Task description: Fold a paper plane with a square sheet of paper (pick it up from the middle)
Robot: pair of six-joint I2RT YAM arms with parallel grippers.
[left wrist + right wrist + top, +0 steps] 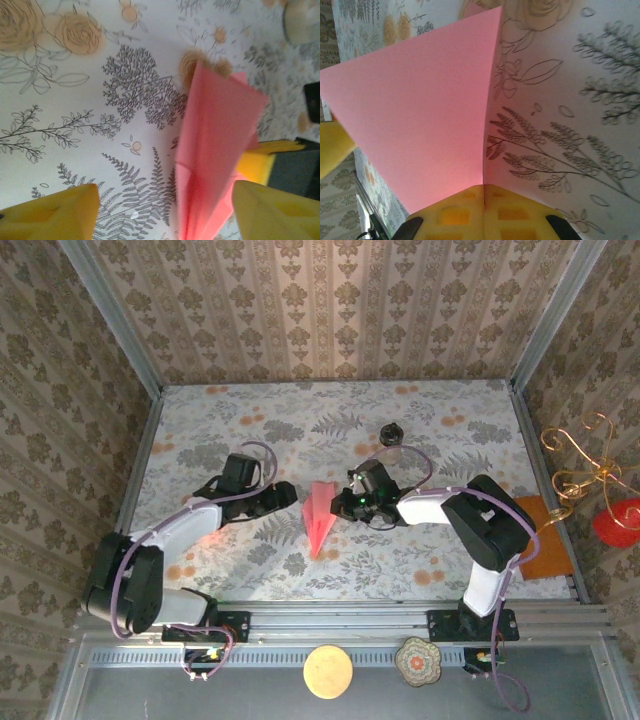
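Right gripper (483,200) pinches smooth salmon-pink paper plane (420,110), pointed, creased.

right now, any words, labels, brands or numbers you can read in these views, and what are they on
None can be read. The paper plane is plain pink, the tablecloth bears only flowers and ferns, and the small dark-lidded jar is too small to show any label.

No legible text or labels
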